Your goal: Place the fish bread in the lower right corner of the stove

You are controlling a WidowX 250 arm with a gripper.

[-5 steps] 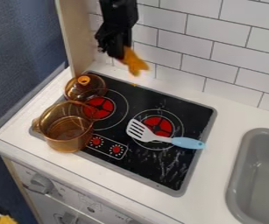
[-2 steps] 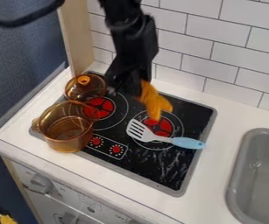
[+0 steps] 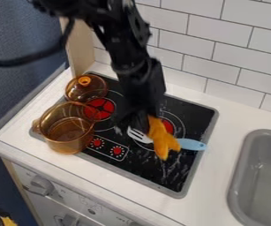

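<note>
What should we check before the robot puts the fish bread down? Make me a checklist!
1. Fish bread held by the gripper: ok, it hangs from it.
2. Fish bread over the stove's lower right corner: not ok, it is farther up, over the spatula.
3. Fish bread lifted off the spatula: cannot tell, it covers part of it but the gap is hidden.
4. Pot away from that corner: ok, it is on the left.
5. Lid away too: ok, it is at the upper left.

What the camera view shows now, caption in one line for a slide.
The black gripper holds the orange fish bread above the spatula on the stove.
</note>
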